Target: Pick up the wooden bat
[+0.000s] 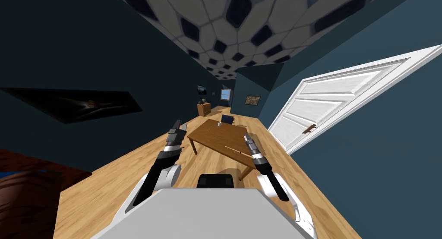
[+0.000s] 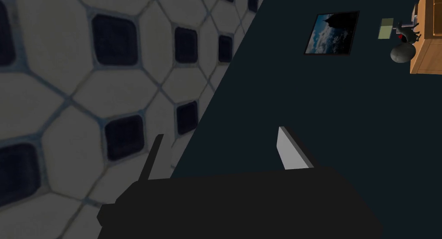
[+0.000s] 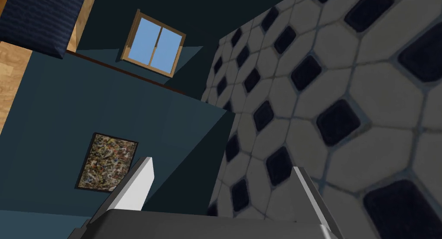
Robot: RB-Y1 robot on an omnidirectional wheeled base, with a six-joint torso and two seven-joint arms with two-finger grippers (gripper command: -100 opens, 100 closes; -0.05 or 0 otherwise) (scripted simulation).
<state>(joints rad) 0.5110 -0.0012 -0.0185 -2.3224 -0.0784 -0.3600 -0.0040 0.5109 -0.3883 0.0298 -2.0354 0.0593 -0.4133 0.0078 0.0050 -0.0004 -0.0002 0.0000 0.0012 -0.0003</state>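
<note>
Wooden bat [image 1: 236, 150]: one slim, pale stick, flat near the counter's front edge, on the right arm's side.
Counter [image 1: 211, 135]: one brown wooden table, ahead.
Grippers: two, left gripper [image 2: 220, 133] and right gripper [image 3: 222, 164], raised, probably for travel; fingers wide, empty.
Cup [image 1: 219, 124]: one, small, white, far edge.
</note>
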